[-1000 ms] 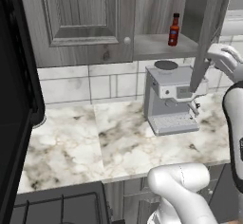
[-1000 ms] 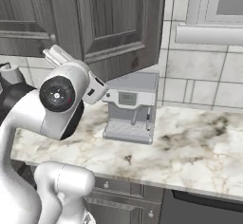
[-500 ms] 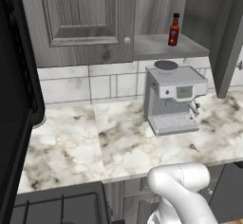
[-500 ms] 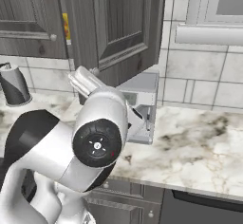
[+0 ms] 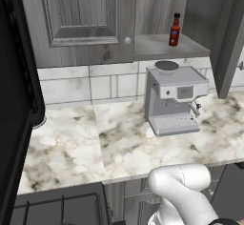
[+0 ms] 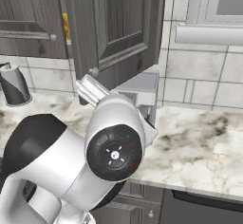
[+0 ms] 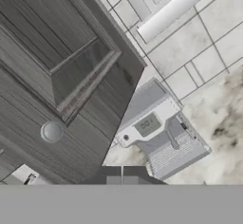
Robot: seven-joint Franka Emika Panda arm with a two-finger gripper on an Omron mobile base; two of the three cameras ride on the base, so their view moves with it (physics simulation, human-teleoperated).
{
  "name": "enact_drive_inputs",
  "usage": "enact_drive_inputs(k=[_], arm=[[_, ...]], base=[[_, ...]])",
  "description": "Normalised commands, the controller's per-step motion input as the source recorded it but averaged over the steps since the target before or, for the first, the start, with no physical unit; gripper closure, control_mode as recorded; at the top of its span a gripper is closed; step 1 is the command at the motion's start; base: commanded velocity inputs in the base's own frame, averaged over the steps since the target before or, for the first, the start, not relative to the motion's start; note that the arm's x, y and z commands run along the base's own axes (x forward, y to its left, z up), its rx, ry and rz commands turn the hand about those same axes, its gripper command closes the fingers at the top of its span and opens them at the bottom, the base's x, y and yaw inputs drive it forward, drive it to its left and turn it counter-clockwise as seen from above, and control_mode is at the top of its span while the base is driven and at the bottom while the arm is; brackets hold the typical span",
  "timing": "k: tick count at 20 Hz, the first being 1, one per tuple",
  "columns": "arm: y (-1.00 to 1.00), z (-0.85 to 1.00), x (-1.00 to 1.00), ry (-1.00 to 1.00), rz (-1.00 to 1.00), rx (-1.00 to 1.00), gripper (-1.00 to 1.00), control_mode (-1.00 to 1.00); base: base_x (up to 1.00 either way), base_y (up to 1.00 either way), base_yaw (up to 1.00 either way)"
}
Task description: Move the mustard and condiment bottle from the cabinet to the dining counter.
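Inspecting the left base view first: the cabinet [image 5: 162,24] stands open, and the condiment bottle [image 5: 175,30] is upright on its grey shelf, toward the right, well clear of any hand. Judged from this, the bottle has not been collected. Below the shelf an espresso machine [image 5: 174,100] sits on the marble surface [image 5: 81,143] against the tiled backsplash [image 5: 81,83]. A dark appliance edge fills the far left, and a stovetop corner shows at lower left.

Right base view: the arm's wrist crowds the foreground. Behind it hangs the open cabinet door [image 6: 118,23], and a sliver of yellow with red-orange, probably the mustard [image 6: 66,27], shows through the gap beside the door; identification is uncertain at this width. A dark cylindrical jar [image 6: 14,85] rests on the surface at left. A window sill runs along the upper right.

Hand view: the camera faces the door panel and its round knob [image 7: 51,131], with the espresso machine beyond. The hand [image 7: 122,175] shows as small grey blocks above a grey band at the bottom edge; how far apart they stand cannot be told. Nothing appears between them.

Assessment: both items seem to remain in the cabinet; both transfers to the dining counter are outstanding.
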Motion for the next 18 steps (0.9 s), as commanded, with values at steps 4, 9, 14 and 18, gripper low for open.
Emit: enact_drive_inputs(k=[4,9,14,18], arm=[[0.87,0.00,-0.07,0.13,-0.16,-0.11,1.00,-1.00],[1.00,-0.17,0.22,0.21,-0.27,-0.32,1.00,-1.00],[0.99,-0.28,0.53,0.13,-0.31,-0.42,1.00,-1.00],[0.71,-0.19,0.82,0.03,-0.22,-0.39,1.00,-1.00]], base=[[0.00,0.00,0.00],[0.00,0.00,0.00],[0.00,0.00,0.00],[0.00,0.00,0.00]])
